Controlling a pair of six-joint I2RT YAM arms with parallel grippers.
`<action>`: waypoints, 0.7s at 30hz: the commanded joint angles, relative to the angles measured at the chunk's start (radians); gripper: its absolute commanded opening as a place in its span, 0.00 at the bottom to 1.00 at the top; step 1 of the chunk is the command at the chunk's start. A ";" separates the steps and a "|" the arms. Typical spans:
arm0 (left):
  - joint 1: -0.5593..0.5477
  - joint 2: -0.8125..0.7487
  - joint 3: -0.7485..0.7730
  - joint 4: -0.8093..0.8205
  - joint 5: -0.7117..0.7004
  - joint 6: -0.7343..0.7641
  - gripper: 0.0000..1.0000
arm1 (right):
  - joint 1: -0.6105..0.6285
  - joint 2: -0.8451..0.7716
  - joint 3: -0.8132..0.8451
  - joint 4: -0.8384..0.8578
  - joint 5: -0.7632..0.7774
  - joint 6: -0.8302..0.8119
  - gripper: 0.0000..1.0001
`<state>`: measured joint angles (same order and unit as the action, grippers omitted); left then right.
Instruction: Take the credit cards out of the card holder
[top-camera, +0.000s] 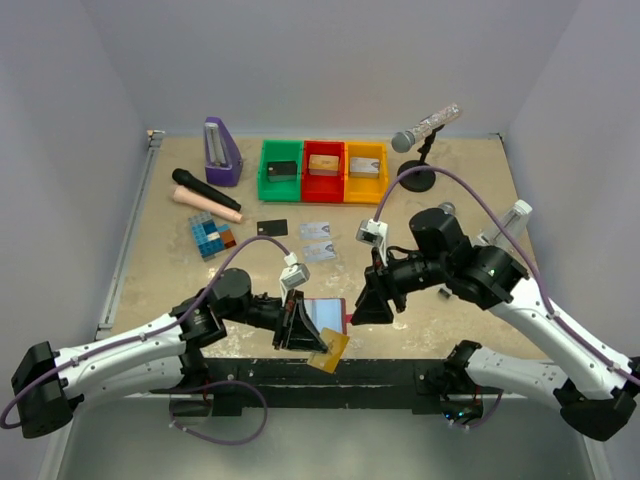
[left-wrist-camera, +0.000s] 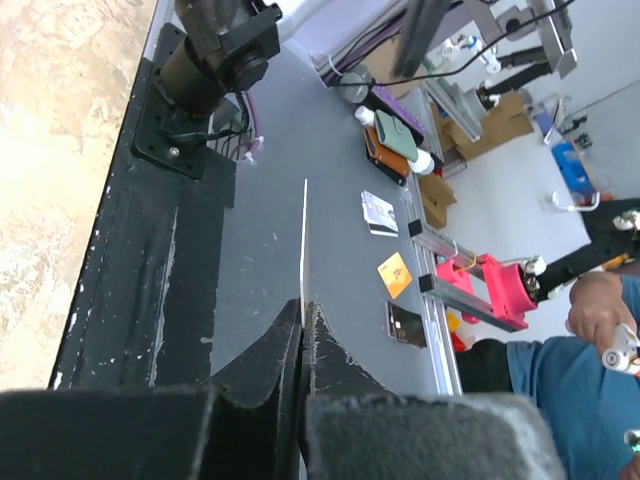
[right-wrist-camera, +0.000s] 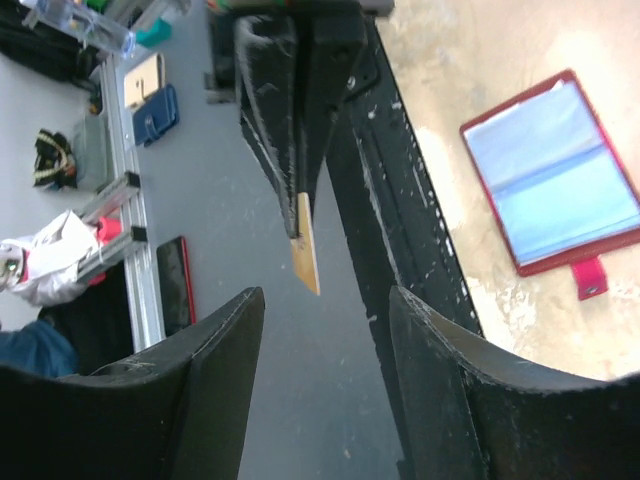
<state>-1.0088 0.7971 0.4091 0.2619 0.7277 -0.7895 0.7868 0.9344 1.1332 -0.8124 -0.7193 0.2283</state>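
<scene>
1. Upper left of the top view: a purple metronome (top-camera: 222, 152) stands near the back. In front of it lie a black microphone (top-camera: 205, 190) and a pale pink cylinder (top-camera: 207, 206), side by side. A blue tile block (top-camera: 210, 237) sits just below them.
2. Lower centre-left: the left gripper (top-camera: 299, 326) is clamped on one edge of the gold-orange card (top-camera: 331, 352). The card tilts out over the black rail (top-camera: 390, 372) at the near edge. In the left wrist view the card (left-wrist-camera: 304, 240) shows edge-on as a thin pale line pinched between the fingers.
3. Just right of that gripper, the card holder (top-camera: 327, 312) lies open and flat on the tabletop (top-camera: 160, 265). Its pale blue pockets face up, and nothing touches it.
4. Centre: a black card (top-camera: 272, 227) and two silvery cards (top-camera: 314, 231) lie flat, apart from the holder.
5. Upper middle: green, red and yellow bins (top-camera: 323, 185) stand in a row, a card in each.
6. Right of the holder: the right gripper (top-camera: 360, 308) has its jaws apart and holds nothing.
7. Upper right: a microphone on a stand (top-camera: 425, 127).
</scene>
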 joint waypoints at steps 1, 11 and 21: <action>-0.005 0.023 0.115 -0.171 0.070 0.111 0.00 | 0.035 0.014 -0.001 -0.007 -0.048 -0.029 0.57; -0.005 0.085 0.174 -0.214 0.072 0.133 0.00 | 0.114 0.067 -0.026 0.051 -0.040 -0.009 0.48; -0.007 0.080 0.191 -0.207 0.062 0.124 0.00 | 0.144 0.106 -0.055 0.105 -0.023 0.023 0.41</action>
<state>-1.0096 0.8860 0.5476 0.0360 0.7750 -0.6834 0.9131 1.0367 1.0893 -0.7696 -0.7334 0.2298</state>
